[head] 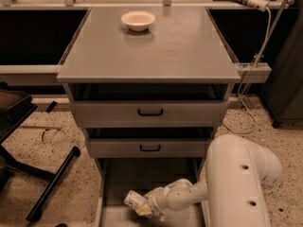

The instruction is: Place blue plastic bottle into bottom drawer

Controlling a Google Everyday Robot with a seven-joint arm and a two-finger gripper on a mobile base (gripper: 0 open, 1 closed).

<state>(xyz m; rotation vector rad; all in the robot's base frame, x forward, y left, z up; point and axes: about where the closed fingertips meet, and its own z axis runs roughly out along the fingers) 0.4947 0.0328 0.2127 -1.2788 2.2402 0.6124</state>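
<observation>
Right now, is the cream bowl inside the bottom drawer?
No, the cream bowl sits on the cabinet top, while the gripper holds the blue plastic bottle over the bottom drawer.

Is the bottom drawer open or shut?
Open. The bottom drawer is pulled out, grey floor showing below the middle drawer; the hand holds the blue plastic bottle over it.

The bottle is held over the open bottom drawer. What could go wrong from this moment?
1. The bottle lies tilted in the gripper, low inside the bottom drawer. If it is released like this, it may roll across the flat floor.
2. The middle drawer juts out close above the arm. Pulling back carelessly might bump it.
</observation>
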